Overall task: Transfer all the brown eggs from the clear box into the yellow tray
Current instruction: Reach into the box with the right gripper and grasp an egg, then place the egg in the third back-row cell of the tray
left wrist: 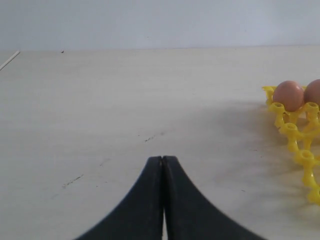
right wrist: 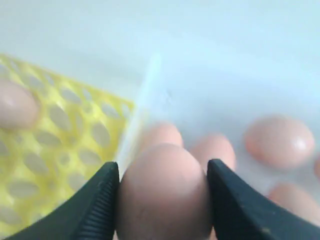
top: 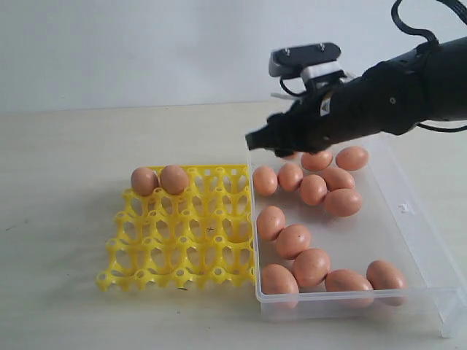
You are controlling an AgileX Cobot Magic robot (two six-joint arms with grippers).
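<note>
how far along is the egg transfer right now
Done: two brown eggs sit in the far row of the yellow tray. In hand: the right gripper is closed around one brown egg at the tray-side edge of the clear box. Left: about thirteen loose eggs lie in the box, and fourteen cups stand empty. The left gripper is shut, idle.

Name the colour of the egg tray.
The tray is bright yellow; the exterior view shows it best.
</note>
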